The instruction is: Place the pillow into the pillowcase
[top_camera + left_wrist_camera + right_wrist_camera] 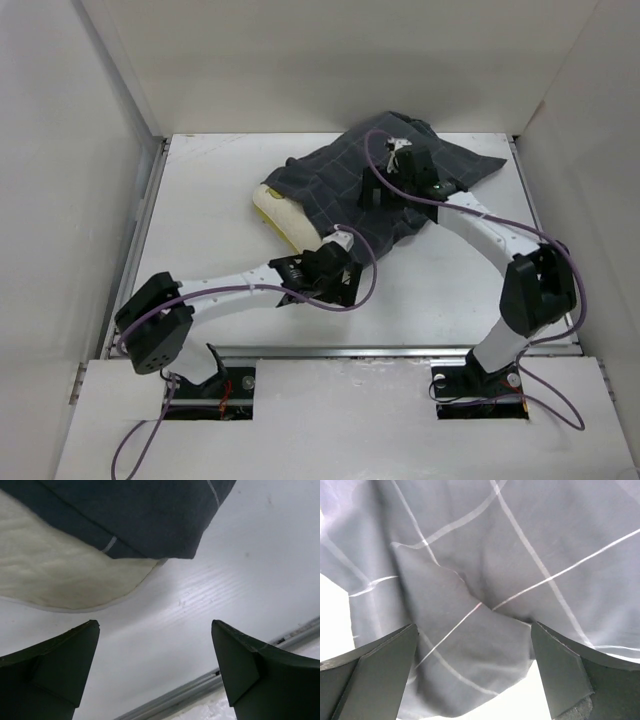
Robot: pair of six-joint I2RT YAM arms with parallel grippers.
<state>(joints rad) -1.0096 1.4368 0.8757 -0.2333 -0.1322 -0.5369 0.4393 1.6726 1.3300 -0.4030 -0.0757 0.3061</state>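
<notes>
The dark grey pillowcase [385, 175] with pale grid lines lies rumpled at the back middle of the table, covering most of the cream pillow [283, 217], whose near-left end sticks out. My left gripper [322, 272] is open and empty just in front of the pillow's exposed corner; its wrist view shows the pillow [60, 580] under the pillowcase edge [135, 520]. My right gripper [378, 190] is open, hovering over the pillowcase; folds of the cloth [485, 605] fill its wrist view, nothing held between the fingers.
White walls enclose the table on the left, back and right. A metal rail [340, 351] runs along the table's near edge, also visible in the left wrist view [200, 687]. Purple cables loop from both arms.
</notes>
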